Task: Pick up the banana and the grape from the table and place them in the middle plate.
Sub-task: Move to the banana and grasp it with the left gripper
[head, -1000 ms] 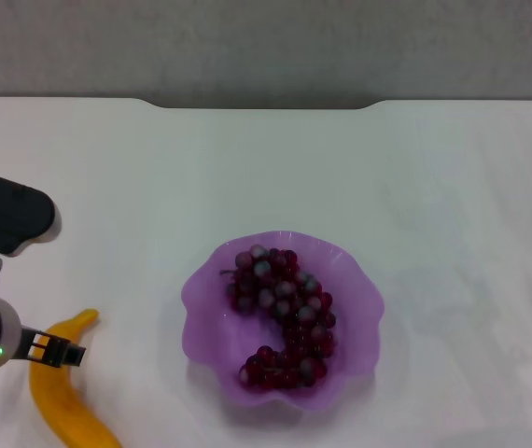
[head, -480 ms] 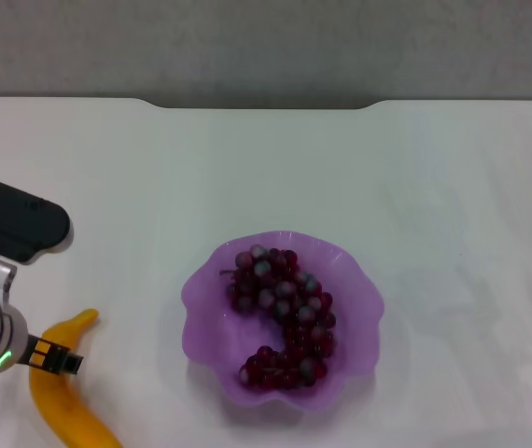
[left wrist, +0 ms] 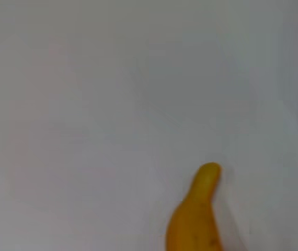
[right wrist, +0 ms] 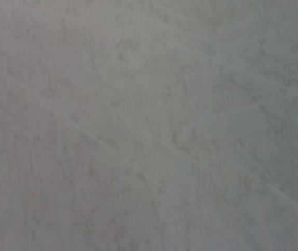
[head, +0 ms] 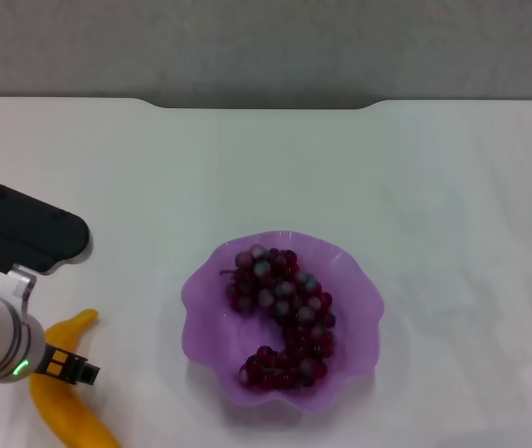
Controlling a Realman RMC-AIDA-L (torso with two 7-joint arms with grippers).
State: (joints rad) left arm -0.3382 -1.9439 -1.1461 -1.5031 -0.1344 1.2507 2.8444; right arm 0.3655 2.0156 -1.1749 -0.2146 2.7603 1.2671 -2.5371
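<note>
A plain grey wall [head: 266,47] runs along the far side of the scene, speckled in texture and bare from one end to the other.

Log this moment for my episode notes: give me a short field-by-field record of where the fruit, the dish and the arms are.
grapes: bunch of dark red-purple grapes lying inside the dish
dish: translucent purple scalloped plastic plate, near middle of the white table
banana: smooth yellow-orange curved banana on the table, left of the dish, not in it
left arm: left gripper over the banana's upper half; open, not gripping it
right arm: out of the head view
remaining: banana
</note>
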